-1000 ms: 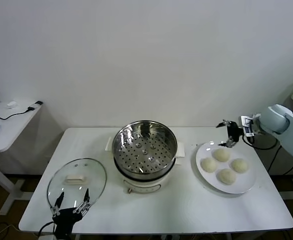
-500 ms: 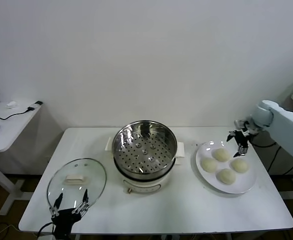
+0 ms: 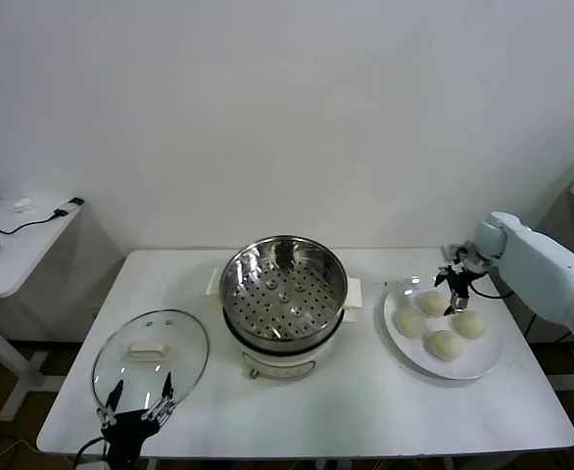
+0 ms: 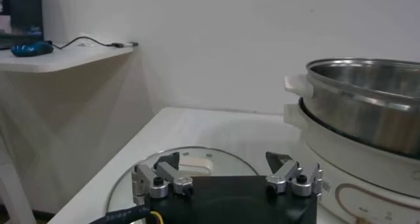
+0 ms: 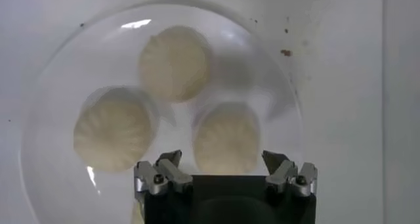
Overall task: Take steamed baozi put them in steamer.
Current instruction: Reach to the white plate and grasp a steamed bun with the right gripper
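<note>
So over the last second the right gripper (image 3: 454, 291) swung in from off the plate's (image 3: 483, 364) far rim and ended up right over the baozi (image 3: 433, 302), jaws spread wide with nothing in them, straddling the bun (image 5: 226, 138) nearest it. Looked to me like the first pick was lined up. All four buns still sat on the plate, right of the steamer (image 3: 283, 282), which was empty. Buns are round domes, pleats up, so no real long axis. Left gripper (image 3: 139, 405) was parked by the glass lid (image 3: 150, 352), left of the steamer, jaws open too.
</note>
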